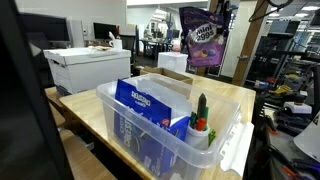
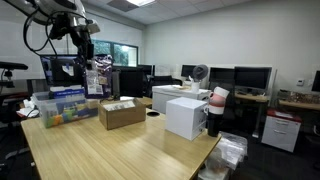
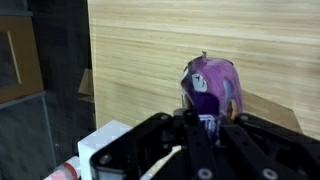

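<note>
Gripper (image 3: pixel 204 119) clamped on top of purple snack bag (image 1: pixel 206 42), bag hanging well above wooden table (image 1: pixel 232 97), clear plastic bin (image 1: pixel 190 160) nearby

This is an open-plan office that doubles as a research lab. At the far right, long desks carry a row of dark flat computer monitors (image 2: pixel 252 77) and a small round desk fan (image 2: pixel 199 72). Overhead is a white suspended ceiling with a flat panel light (image 2: pixel 135 3). A white boxy printer-like machine (image 2: pixel 186 116) sits on the near light wooden table (image 2: pixel 110 150). In an exterior view, tall metal shelving racks (image 1: pixel 285 60) on the right are crowded with cables and equipment. A white robot arm (image 2: pixel 72 22) trailing cables rises over the table's left end.
</note>
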Controlling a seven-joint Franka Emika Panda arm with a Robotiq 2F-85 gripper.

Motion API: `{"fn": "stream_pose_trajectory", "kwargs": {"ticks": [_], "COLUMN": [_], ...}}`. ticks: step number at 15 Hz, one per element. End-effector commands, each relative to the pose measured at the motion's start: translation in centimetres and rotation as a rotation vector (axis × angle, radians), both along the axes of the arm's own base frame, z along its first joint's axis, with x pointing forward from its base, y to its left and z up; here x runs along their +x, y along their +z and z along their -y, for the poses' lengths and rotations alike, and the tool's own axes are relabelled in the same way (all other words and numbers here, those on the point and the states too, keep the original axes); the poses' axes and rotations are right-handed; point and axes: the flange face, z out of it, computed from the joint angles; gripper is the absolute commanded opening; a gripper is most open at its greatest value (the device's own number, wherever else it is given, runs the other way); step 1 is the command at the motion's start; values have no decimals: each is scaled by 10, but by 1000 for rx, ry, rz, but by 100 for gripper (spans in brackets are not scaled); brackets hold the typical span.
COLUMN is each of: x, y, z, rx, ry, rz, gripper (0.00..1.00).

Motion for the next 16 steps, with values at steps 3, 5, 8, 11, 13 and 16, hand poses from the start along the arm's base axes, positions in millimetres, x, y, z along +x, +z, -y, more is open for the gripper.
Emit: {"fn": "stream_pose_trajectory", "kwargs": {"ticks": [3,5,8,11,13,16], "x": [-14,-19,-25,-30,-33,-38], "y": [31,38,44,46,44,41], "z": [-55,-71,-93,-109,-117,-125], "rx": [25,57,121,179,215,265], "ry": [11,20,33,48,57,64], "rz": [45,52,53,42,30,9], "gripper": [2,2,2,2,1,2]}}
